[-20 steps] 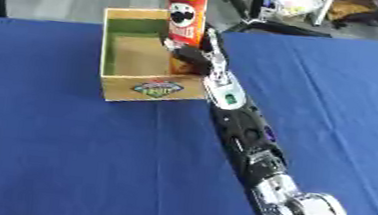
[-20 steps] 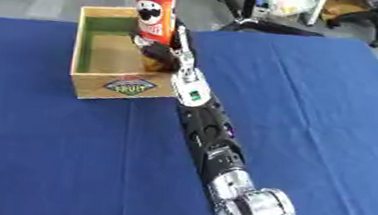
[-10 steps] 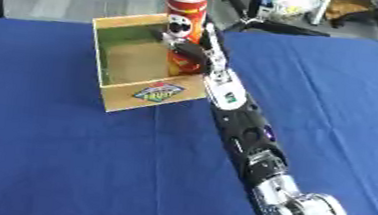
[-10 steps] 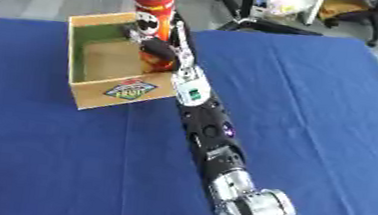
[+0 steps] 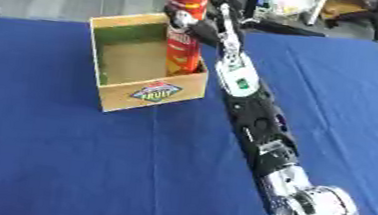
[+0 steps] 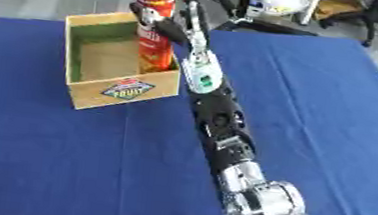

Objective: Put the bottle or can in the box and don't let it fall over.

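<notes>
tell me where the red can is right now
The red can stands upright inside the cardboard box, against its right wall near the front corner, with the right hand open beside it, on the blue table's far left.

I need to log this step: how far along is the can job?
Nearly done. The can stands upright inside the box, against its right wall; whether it rests on the floor can't be seen. In hand: nothing; the right hand is open at the can's upper part. Left: draw back without tipping it. The left hand is out of view.
</notes>
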`<state>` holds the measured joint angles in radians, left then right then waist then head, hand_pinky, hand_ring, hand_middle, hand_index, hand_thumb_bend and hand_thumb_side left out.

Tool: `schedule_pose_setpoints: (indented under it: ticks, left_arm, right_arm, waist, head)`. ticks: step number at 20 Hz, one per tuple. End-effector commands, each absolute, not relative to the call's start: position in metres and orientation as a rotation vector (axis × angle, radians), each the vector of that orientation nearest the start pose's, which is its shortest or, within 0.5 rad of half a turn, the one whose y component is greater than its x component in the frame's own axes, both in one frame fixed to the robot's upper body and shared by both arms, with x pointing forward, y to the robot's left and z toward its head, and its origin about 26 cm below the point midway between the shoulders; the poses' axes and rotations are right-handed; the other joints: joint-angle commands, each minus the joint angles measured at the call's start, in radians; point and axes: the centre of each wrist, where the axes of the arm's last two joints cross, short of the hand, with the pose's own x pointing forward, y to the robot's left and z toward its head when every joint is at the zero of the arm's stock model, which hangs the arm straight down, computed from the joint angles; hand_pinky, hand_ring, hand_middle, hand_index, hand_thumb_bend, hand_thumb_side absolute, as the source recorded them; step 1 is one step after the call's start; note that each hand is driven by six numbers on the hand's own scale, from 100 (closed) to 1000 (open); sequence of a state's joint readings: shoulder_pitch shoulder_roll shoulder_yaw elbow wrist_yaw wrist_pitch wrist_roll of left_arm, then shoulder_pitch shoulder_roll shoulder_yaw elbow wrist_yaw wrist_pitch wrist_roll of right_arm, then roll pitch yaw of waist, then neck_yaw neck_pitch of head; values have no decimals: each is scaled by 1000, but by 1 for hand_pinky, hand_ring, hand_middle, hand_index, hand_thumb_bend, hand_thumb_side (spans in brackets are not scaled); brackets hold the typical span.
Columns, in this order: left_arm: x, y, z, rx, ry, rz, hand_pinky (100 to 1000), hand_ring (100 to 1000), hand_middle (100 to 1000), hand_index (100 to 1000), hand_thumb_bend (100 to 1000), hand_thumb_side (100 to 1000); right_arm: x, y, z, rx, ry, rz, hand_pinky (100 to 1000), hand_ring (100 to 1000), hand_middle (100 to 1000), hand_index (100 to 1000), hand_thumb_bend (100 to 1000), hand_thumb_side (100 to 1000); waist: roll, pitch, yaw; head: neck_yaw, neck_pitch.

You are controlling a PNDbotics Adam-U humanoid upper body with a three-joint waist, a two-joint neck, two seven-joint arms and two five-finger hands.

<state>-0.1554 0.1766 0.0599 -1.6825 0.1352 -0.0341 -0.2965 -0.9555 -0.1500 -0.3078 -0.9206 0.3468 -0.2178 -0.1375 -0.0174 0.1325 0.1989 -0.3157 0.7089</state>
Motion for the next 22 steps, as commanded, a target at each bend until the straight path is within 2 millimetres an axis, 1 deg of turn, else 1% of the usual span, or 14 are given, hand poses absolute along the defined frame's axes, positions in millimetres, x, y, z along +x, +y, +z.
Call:
schedule_pose_setpoints:
  ticks: [1, 3, 5, 6, 9, 10, 11, 12, 13, 15, 20, 22]
  left_arm:
    - [312, 289, 77, -143, -1862, -317, 776, 917, 907, 934, 405, 940]
    - [311, 291, 76, -133, -1859, -313, 776, 917, 906, 934, 406, 940]
    - [311, 292, 77, -126, -1860, -310, 776, 917, 907, 934, 406, 939]
    - [311, 292, 77, -123, -1861, -309, 776, 917, 907, 934, 406, 940]
    - [311, 295, 78, -110, -1863, -305, 776, 917, 907, 933, 406, 940]
    - [311, 296, 79, -104, -1865, -303, 776, 917, 908, 933, 406, 940]
    - [311, 296, 79, -100, -1866, -301, 776, 917, 908, 933, 405, 941]
    - [311, 297, 80, -96, -1868, -300, 776, 917, 908, 933, 405, 941]
    - [311, 297, 80, -94, -1870, -300, 776, 917, 908, 933, 405, 940]
    - [311, 298, 81, -91, -1873, -299, 776, 919, 908, 933, 405, 939]
    - [310, 297, 80, -93, -1870, -293, 776, 921, 908, 933, 406, 939]
    - [309, 297, 79, -93, -1866, -294, 776, 921, 908, 933, 405, 940]
  right_arm:
    - [480, -281, 206, -472, -2161, 73, 879, 1000, 923, 924, 723, 469]
    - [473, -298, 208, -495, -2183, 55, 870, 995, 919, 923, 701, 508]
    - [463, -314, 205, -519, -2204, 26, 857, 985, 913, 921, 686, 530]
    - [458, -321, 203, -527, -2212, 14, 847, 981, 911, 920, 678, 543]
    - [443, -334, 195, -533, -2224, 5, 824, 961, 897, 919, 668, 538]
    - [438, -336, 191, -527, -2221, 11, 819, 958, 895, 920, 725, 531]
    - [433, -338, 186, -515, -2218, 23, 815, 955, 896, 920, 668, 526]
    - [429, -339, 181, -500, -2212, 35, 808, 947, 891, 919, 663, 520]
    - [424, -339, 175, -483, -2202, 50, 803, 942, 893, 922, 669, 486]
    - [416, -336, 162, -435, -2184, 98, 800, 941, 894, 924, 673, 460]
    - [389, -332, 132, -299, -2158, 138, 794, 933, 886, 924, 659, 459]
    - [378, -331, 122, -251, -2148, 133, 790, 923, 874, 923, 653, 459]
  waist:
    - [-1, -25, -12]
    - [-4, -25, -28]
    - [-7, -24, -46]
    - [-9, -22, -55]
    - [-12, -17, -78]
    - [-13, -15, -85]
    - [-13, -13, -91]
    - [-13, -12, -97]
    - [-13, -10, -101]
    - [-14, -9, -110]
    - [-14, -10, -126]
    - [-15, -12, -132]
  head:
    - [21, -3]
    - [36, -1]
    - [53, -1]
    - [61, -1]
    - [85, -2]
    - [92, -3]
    - [98, -5]
    - [103, -5]
    - [108, -4]
    - [116, -1]
    - [136, 9]
    - [155, 20]
